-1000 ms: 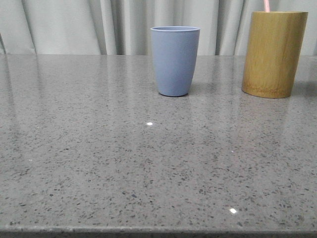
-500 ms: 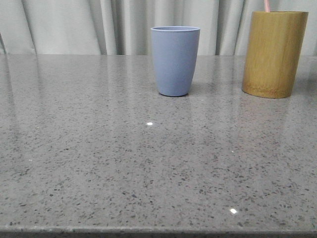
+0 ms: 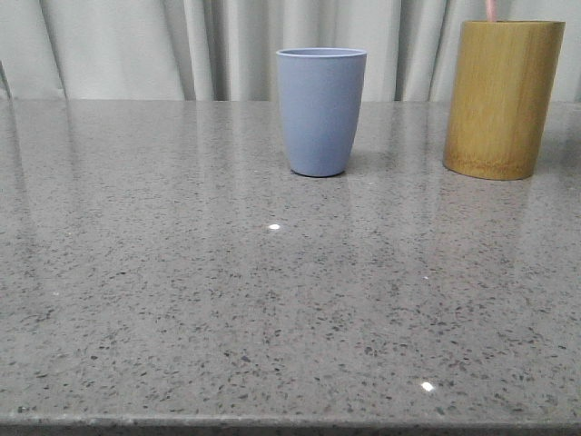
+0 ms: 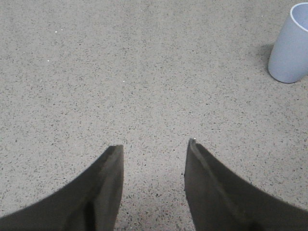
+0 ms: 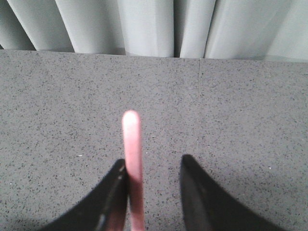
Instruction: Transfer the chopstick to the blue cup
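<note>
Right now, chopstick between right gripper fingers

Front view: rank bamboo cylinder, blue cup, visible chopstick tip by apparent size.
1. bamboo cylinder: tallest and widest, though it may be nearer or farther than the cup, so true size is unsure.
2. blue cup.
3. chopstick: a short pink tip above the cylinder's rim.

I see the cup mid-table, the holder to its right, a chopstick in it.
</note>
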`<state>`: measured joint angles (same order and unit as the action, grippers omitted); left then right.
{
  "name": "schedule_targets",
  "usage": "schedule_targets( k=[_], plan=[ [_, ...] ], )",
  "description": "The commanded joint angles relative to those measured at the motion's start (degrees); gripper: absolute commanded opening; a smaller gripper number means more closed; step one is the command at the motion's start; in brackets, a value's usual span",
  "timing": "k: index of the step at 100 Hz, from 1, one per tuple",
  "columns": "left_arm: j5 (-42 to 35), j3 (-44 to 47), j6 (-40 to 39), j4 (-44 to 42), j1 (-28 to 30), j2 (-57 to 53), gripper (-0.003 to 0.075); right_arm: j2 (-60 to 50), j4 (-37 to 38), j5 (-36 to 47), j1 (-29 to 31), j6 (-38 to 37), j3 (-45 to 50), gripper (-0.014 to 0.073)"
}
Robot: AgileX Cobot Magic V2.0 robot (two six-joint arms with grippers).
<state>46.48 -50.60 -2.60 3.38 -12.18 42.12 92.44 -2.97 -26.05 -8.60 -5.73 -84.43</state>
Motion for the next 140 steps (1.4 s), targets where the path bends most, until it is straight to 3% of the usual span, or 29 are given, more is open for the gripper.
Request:
schedule_targets(
  k=[1, 20, 34, 86, 140],
  plan=[
    [-4.27, -1.47, -0.29, -0.05, 0.16, -0.22, 0.0294, -2.36, -0.18, 4.48, -0.05, 0.16, -2.09, 0.0158],
    [-4.27, -1.47, -0.29, -0.15, 0.16, -0.22, 0.0294, -2.36, -0.18, 4.84, -0.05, 0.16, -2.09, -0.0015],
    [-4.27, -1.47, -0.29, -0.27, 0.16, -0.22, 0.0294, -2.36, -0.18, 5.41, -0.05, 0.16, -2.09, -0.007],
    [-4.27, -1.47, -0.29, -0.4, 0.16, -0.22, 0.0294, -9.35, -0.13, 5.79, -1.7, 3.4, -9.79, -0.0071],
    [-4.27, -1.47, -0.29, -0.4, 0.16, -0.22, 0.0294, -7.14, -0.19, 7.85, -18.21, 4.04, -15.61, -0.0071]
  ],
)
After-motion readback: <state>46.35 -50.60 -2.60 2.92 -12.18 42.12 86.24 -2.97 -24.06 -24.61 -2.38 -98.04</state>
